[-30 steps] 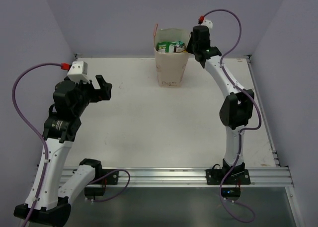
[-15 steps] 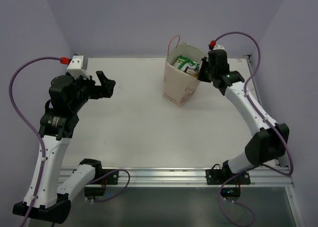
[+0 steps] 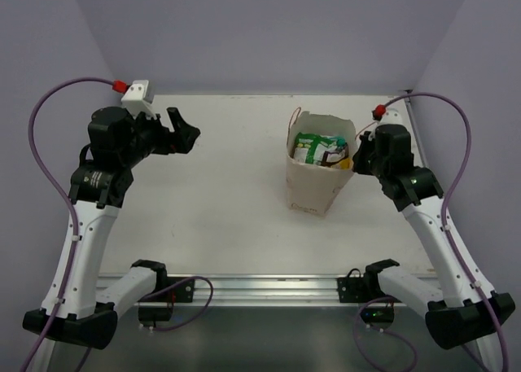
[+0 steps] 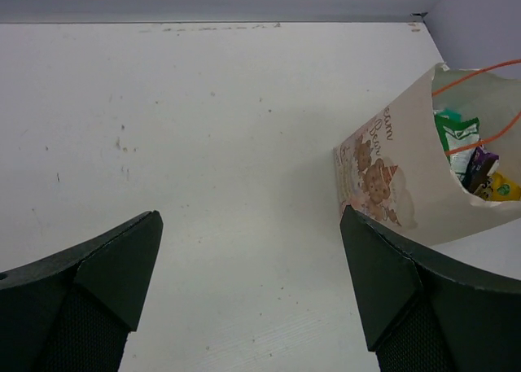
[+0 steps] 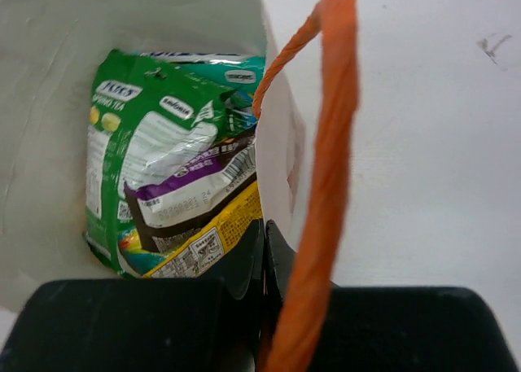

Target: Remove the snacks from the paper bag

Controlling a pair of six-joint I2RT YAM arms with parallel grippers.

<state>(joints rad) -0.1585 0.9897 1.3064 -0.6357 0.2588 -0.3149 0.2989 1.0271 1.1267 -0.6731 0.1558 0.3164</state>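
Note:
The beige paper bag (image 3: 312, 185) stands upright right of the table's middle, mouth open. Inside it lie the snacks (image 3: 324, 150): a green-white pouch (image 5: 138, 136), a dark brown and purple packet (image 5: 186, 191) and a yellow bar (image 5: 221, 229). My right gripper (image 3: 359, 155) is shut on the bag's right rim, the jaws (image 5: 264, 232) pinching the paper wall (image 5: 281, 136) beside the orange string handle (image 5: 330, 144). My left gripper (image 3: 186, 132) hangs open over the far left of the table, well apart from the bag (image 4: 407, 177), with nothing between its fingers (image 4: 250, 217).
The bag has gingerbread pictures and small writing on its side (image 4: 376, 172). Purple walls close the table at the back and both sides. The metal rail (image 3: 269, 289) with the arm bases runs along the near edge.
My right arm has pulled the bag by its rim from the back of the table toward the near right. My left gripper has shifted slightly back and stays open.

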